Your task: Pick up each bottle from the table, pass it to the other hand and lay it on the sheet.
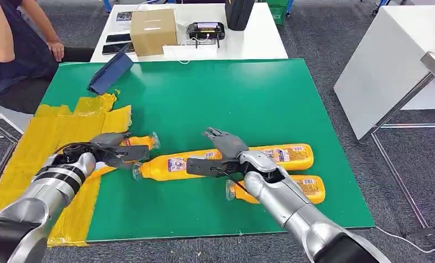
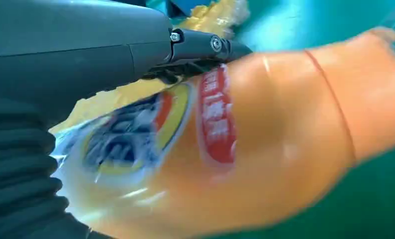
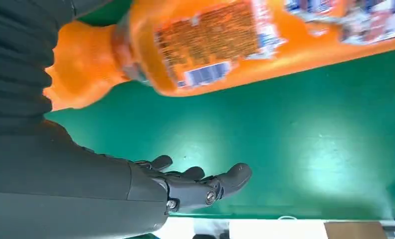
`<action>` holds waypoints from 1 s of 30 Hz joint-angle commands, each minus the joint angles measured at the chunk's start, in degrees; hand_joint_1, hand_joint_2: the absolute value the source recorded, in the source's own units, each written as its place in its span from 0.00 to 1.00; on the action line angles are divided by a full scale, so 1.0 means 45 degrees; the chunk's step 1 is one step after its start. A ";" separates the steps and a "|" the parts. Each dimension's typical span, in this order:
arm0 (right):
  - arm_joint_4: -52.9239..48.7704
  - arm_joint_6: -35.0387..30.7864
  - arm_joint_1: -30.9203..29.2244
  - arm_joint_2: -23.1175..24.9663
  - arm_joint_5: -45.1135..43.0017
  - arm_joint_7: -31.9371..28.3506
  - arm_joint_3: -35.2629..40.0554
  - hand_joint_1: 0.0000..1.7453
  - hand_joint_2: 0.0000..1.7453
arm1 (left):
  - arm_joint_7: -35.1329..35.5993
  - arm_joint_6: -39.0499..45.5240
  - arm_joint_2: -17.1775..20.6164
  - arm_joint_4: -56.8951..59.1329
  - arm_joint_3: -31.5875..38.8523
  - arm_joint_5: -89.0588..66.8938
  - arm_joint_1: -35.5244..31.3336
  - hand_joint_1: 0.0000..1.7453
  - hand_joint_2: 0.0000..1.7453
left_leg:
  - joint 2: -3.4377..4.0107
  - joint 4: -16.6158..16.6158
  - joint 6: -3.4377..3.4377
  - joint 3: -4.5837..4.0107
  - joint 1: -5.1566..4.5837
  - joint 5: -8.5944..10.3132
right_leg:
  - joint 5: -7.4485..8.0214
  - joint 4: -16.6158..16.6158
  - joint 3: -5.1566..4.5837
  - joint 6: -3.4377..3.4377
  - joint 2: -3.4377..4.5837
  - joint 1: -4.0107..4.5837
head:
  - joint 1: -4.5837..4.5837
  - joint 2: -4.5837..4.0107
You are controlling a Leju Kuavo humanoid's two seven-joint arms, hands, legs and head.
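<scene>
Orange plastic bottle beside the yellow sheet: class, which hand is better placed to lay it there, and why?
Left. The left hand is by that orange plastic bottle at the yellow sheet's edge; the right hand is open farther along the green table.

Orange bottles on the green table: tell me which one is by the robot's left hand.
The orange plastic bottle at the edge of the yellow sheet, by the left hand. The other three lie further right, under and beside the open right hand.

Bottle blurred, cut off at edges
</scene>
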 commanded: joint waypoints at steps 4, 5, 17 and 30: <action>0.3459 -0.0579 -0.1429 0.0736 0.0393 -0.0422 0.0171 0.00 1.00 | -0.0690 -0.0621 -0.0929 -0.0419 -0.1284 0.1122 -0.0709 0.00 0.00 | -0.0044 0.0016 -0.0006 0.0009 0.0011 -0.0005 | -0.0015 0.0008 0.0028 -0.0009 -0.0003 0.0005 | 0.0005 0.0000; 0.3552 -0.0593 -0.1466 0.0759 0.0490 -0.0415 0.0234 0.00 1.00 | -0.0812 -0.0630 -0.0981 -0.0512 -0.1261 0.1296 -0.0671 0.00 0.00 | -0.0045 0.0029 -0.0009 0.0024 0.0016 -0.0020 | -0.0027 0.0018 0.0043 -0.0015 0.0016 0.0007 | 0.0000 0.0000; 0.5424 -0.0118 -0.1588 0.1413 0.0869 -0.0756 0.0213 0.00 1.00 | -0.0687 0.0098 -0.1130 -0.3398 -0.1230 0.4203 0.0377 0.00 0.00 | -0.0023 0.0001 -0.0005 0.0016 0.0005 -0.0001 | -0.0007 0.0000 0.0023 -0.0006 0.0006 0.0003 | 0.0000 0.0000; 0.7073 0.2327 -0.0785 0.1242 0.1251 -0.0372 0.0987 1.00 1.00 | -0.0765 0.0368 -0.2140 -0.3363 0.0367 0.7072 -0.0013 0.00 0.00 | -0.0086 -0.0010 -0.0010 0.0090 0.0024 0.0004 | -0.0016 -0.0033 0.0117 -0.0012 -0.0045 0.0015 | 0.0000 0.0000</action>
